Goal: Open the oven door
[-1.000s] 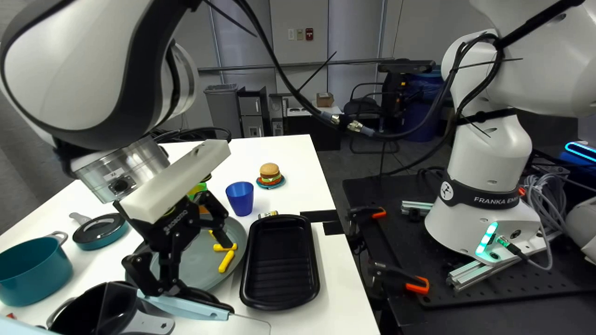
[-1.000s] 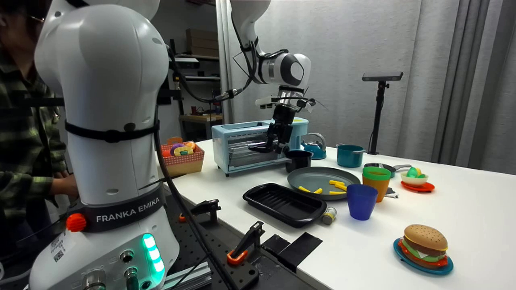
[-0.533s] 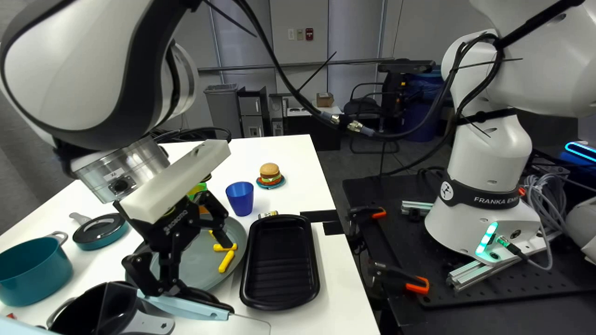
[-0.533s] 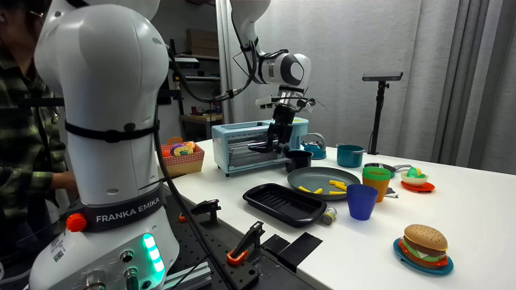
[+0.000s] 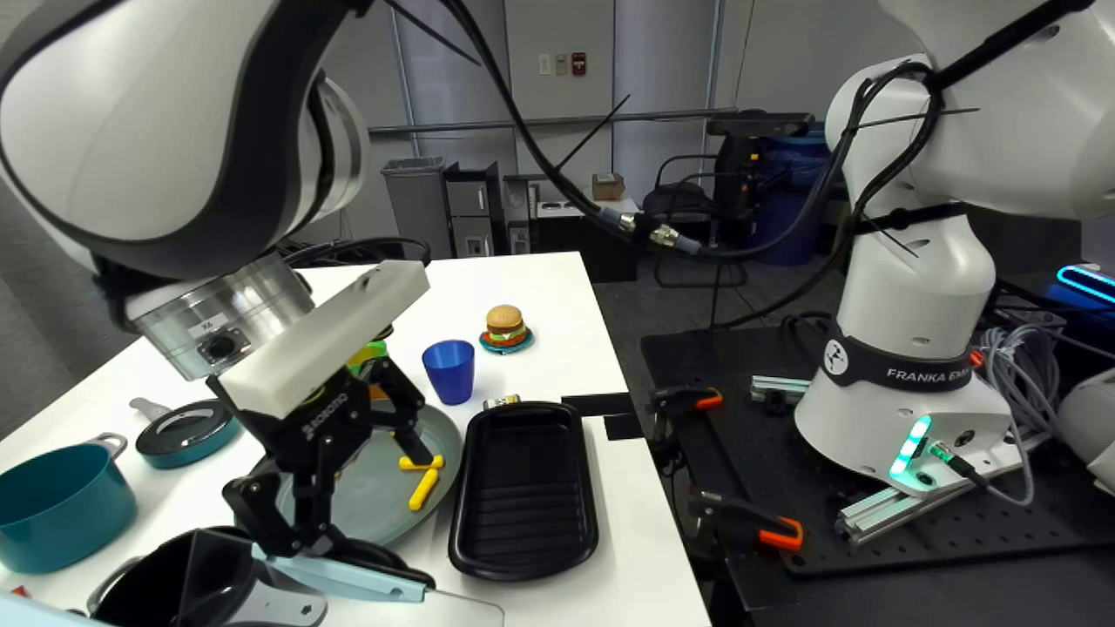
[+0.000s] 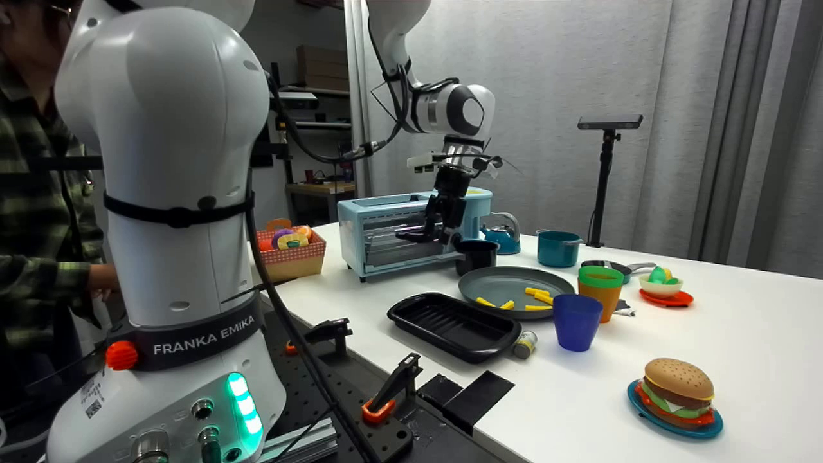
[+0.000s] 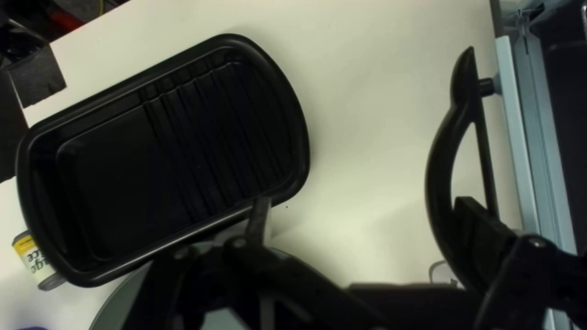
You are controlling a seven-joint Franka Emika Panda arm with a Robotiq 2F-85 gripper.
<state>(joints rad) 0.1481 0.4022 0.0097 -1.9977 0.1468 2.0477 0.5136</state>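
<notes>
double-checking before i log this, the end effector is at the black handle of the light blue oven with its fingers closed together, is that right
Not quite: the wrist view shows the end effector open, its fingers spread wide apart. It is at the black handle of the light blue oven, as you say.

Three views, one shared tray (image 7: 163,160)
</notes>
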